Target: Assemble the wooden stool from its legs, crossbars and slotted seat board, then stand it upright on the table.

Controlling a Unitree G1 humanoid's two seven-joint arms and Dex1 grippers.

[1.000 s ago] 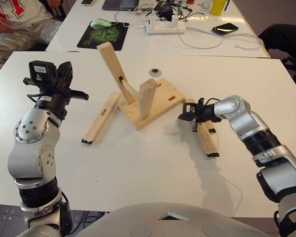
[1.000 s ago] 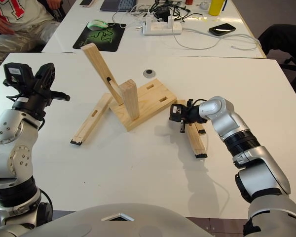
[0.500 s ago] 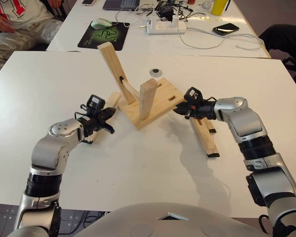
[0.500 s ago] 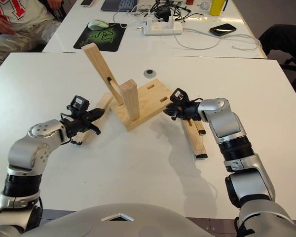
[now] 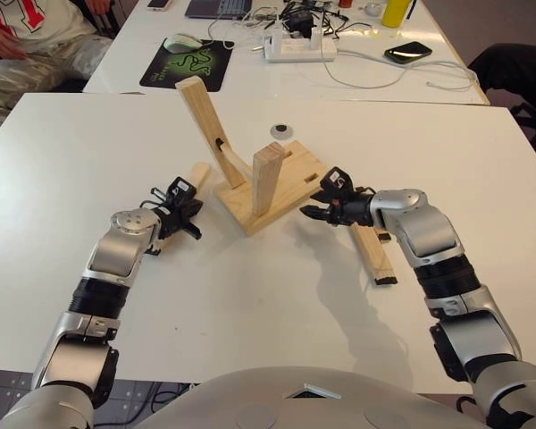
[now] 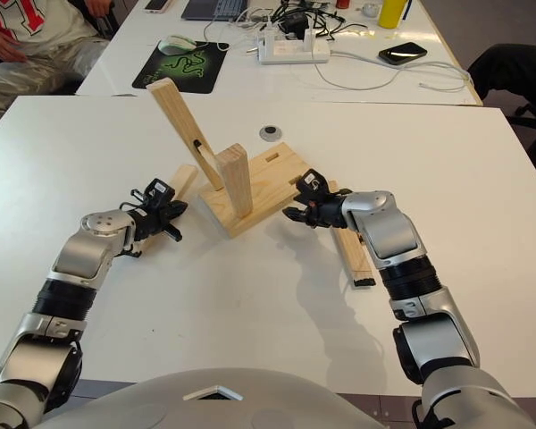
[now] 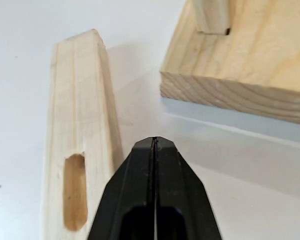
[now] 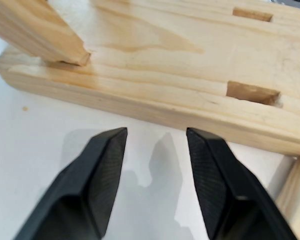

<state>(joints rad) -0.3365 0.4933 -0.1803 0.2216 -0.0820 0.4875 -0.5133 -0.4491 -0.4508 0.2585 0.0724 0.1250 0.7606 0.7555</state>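
Observation:
The slotted seat board (image 5: 290, 179) lies flat mid-table. A tall leg (image 5: 205, 125) leans out of it and a shorter leg (image 5: 266, 174) stands upright in it. A loose slotted leg (image 7: 82, 125) lies on the table to the board's left. My left gripper (image 5: 186, 213) is low beside it, shut on nothing, with its tip (image 7: 154, 142) between that leg and the board's edge (image 7: 230, 95). My right gripper (image 5: 311, 211) is open, with its fingers (image 8: 107, 150) just off the board's near right edge (image 8: 155, 105). More loose wooden pieces (image 5: 375, 255) lie under my right forearm.
A small dark round disc (image 5: 281, 131) sits behind the board. The table beyond holds a mouse pad (image 5: 186, 61), a power strip (image 5: 301, 46), a phone (image 5: 407, 52) and cables. Bare white tabletop (image 5: 268, 295) stretches in front of the board.
My left arm came down from a raised pose to the loose leg at the left. My right gripper moved from the loose pieces to the seat board's near edge.

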